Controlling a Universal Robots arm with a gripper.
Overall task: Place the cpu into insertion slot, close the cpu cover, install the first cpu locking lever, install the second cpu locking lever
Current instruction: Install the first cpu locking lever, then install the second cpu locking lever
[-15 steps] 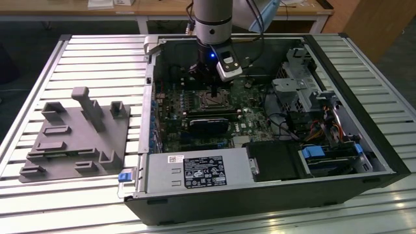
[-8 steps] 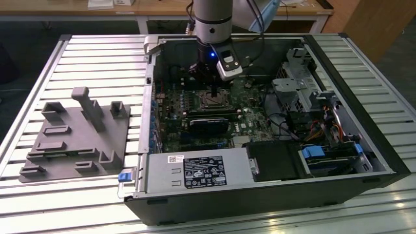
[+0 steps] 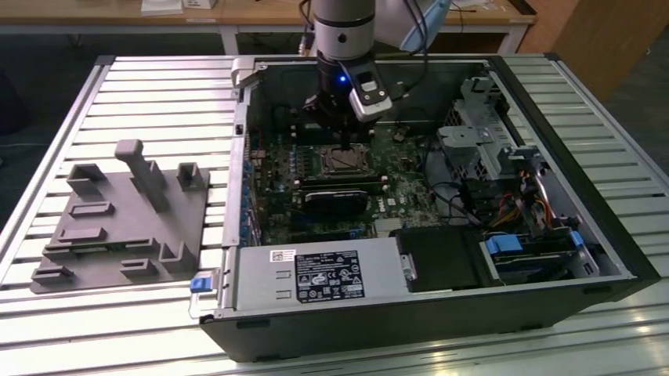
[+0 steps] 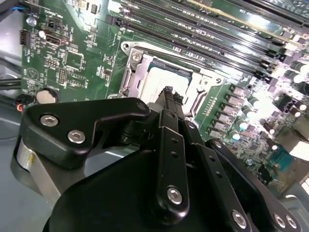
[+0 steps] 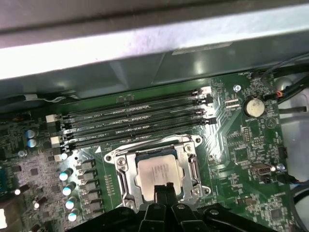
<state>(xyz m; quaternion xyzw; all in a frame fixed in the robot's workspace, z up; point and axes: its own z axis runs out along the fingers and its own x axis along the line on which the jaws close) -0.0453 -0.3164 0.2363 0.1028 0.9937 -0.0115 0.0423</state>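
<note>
The robot arm's black gripper (image 5: 163, 189) is hanging low inside the open black computer case (image 3: 439, 313), its slim fingertips pressed together with nothing between them, poised directly above the small square pale silver-grey cpu (image 5: 161, 175). The chip is lying seated in the square silver-rimmed insertion slot (image 5: 122, 175) on the green motherboard (image 5: 241, 154), with the thin silvery metal cpu cover frame (image 5: 192, 166) lying flat around it, as both wrist views show. In the second wrist view the fingertips (image 4: 168, 93) are sitting over the chip's near edge. Long black memory slots (image 5: 135, 121) are running just beside the socket. In the exterior view, a grey moulded parts tray (image 3: 115, 227) is resting on the slatted metal table (image 3: 157, 86), at the exterior view's left of the case.
</note>
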